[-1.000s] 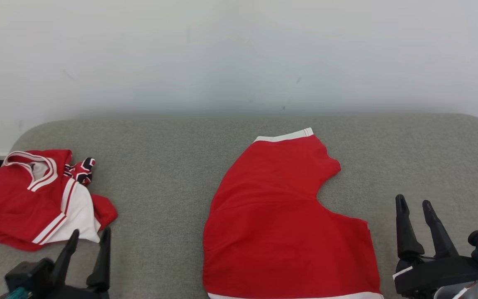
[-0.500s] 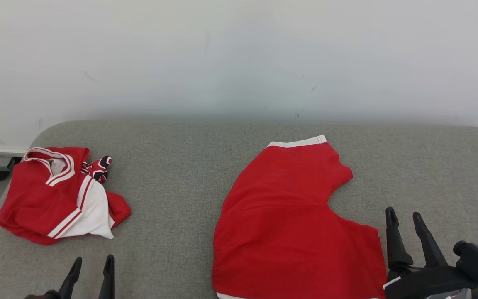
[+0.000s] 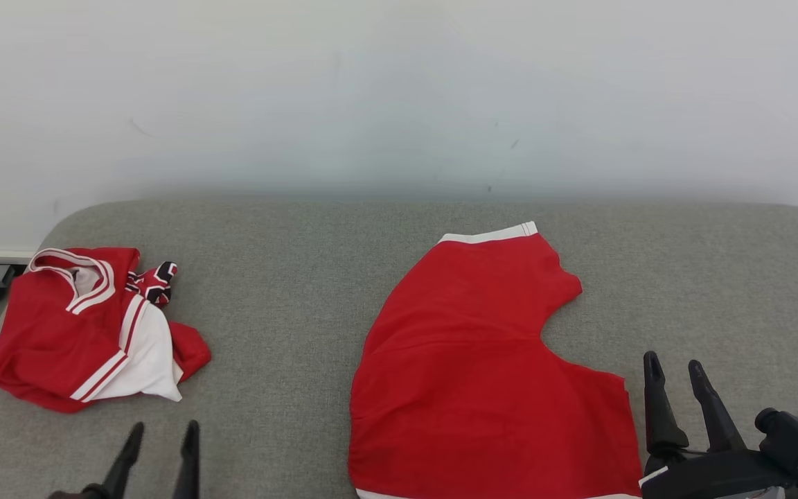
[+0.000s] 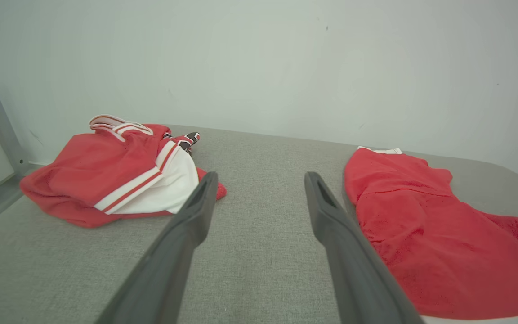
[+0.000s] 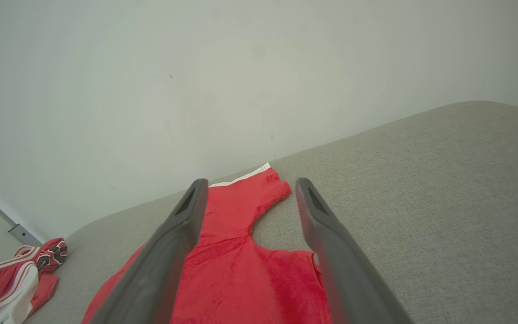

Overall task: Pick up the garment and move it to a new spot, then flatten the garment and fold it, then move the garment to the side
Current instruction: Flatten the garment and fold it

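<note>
Lying flat on cushion, red garment; L pincer & R pincer released.

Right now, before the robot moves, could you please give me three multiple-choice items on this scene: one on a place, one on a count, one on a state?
1. Where does the jersey lie from the flat garment?
A. to the robot's left of it
B. on top of it
C. to the robot's right of it

2. How many garments lie on the cushion?
A. one
B. two
C. three

3. How is the right gripper?
A. shut on a sleeve
B. open and empty
C. shut on a hem

Key:
1 A: the head view shows it well to the left, with bare cushion between them.
2 B: one is crumpled and one is flat.
3 B: its fingers stand apart with nothing between them.
</note>
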